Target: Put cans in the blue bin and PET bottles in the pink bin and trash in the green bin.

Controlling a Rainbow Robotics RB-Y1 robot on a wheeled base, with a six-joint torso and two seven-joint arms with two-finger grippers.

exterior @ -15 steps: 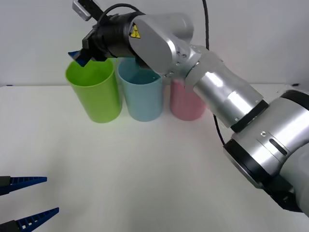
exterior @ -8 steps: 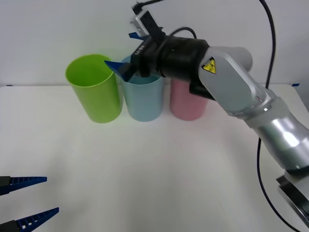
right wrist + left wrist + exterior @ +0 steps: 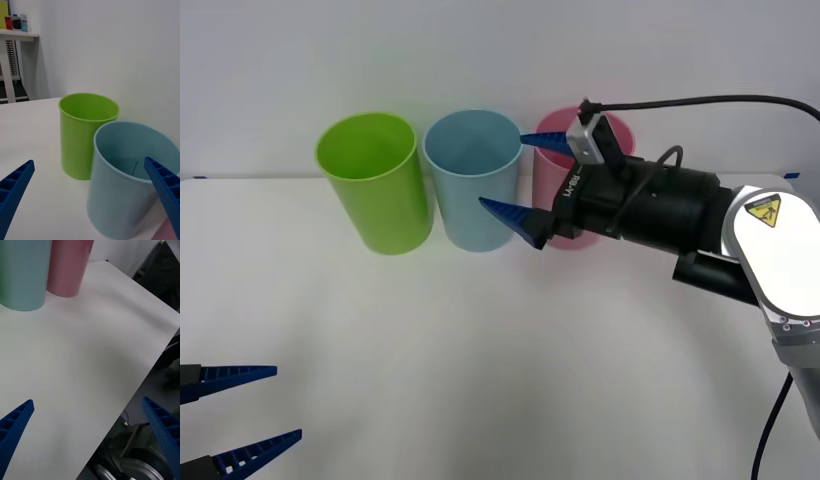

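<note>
While my right gripper [image 3: 525, 178] hangs spread, empty, before the tall pink plastic bin [image 3: 555, 232] | left gripper [image 3: 255, 405] spread, parked | no loose items on white table [image 3: 480, 340]; sorting likely finished.

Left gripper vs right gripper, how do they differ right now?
The left gripper sits low at the near left edge of the table, far from the bins; the right gripper is out at the bin row, in front of the pink bin beside the blue bin. The left fingers lie over bare tabletop; the right fingers point sideways toward the blue bin. Both are open, empty, with blue ribbed fingers.
</note>
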